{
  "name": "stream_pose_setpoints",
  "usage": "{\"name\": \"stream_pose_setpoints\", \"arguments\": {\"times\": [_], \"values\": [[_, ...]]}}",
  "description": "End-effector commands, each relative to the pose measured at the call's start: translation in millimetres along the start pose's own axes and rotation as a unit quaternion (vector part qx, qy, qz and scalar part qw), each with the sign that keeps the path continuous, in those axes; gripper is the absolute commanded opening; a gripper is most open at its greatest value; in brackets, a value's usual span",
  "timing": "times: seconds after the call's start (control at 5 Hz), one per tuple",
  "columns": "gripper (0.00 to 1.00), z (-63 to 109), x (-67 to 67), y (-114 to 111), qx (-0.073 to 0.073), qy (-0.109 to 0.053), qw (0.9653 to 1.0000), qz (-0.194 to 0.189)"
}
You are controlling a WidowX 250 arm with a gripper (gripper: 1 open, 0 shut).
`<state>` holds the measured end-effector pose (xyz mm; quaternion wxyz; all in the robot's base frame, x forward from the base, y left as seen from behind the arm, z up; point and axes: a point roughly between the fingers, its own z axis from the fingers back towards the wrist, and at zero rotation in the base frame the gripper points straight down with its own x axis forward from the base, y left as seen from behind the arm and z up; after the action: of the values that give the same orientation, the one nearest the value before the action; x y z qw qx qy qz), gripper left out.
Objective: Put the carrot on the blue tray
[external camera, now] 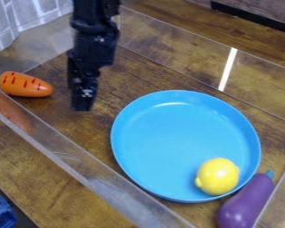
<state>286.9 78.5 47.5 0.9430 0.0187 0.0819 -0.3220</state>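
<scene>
The carrot point(26, 85) lies at the left edge of the wooden table, orange with dark grooves and a pale green top pointing left. My gripper point(82, 101) hangs straight down on the black arm, just right of the carrot and a little apart from it. Its fingers stand open with nothing between them. The blue tray point(169, 134) sits to the right of the gripper, round with a raised rim, and a yellow lemon point(216, 175) rests on its near right part.
A purple eggplant point(246, 206) lies just off the tray's lower right rim. A clear plastic wall point(61, 151) runs around the work area, close along the near and left sides.
</scene>
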Motion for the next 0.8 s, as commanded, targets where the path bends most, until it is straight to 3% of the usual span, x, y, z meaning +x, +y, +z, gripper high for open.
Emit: {"name": "stream_pose_setpoints", "arguments": {"times": [0.0,0.2,0.6], "values": [[1.00,11.7,-24.6,29.3,0.027,-0.007,0.9996,0.005],[1.00,10.1,-42.0,44.1,0.038,-0.004,0.9992,0.010],[1.00,-2.8,-40.6,49.7,0.046,-0.001,0.9988,0.018]]}}
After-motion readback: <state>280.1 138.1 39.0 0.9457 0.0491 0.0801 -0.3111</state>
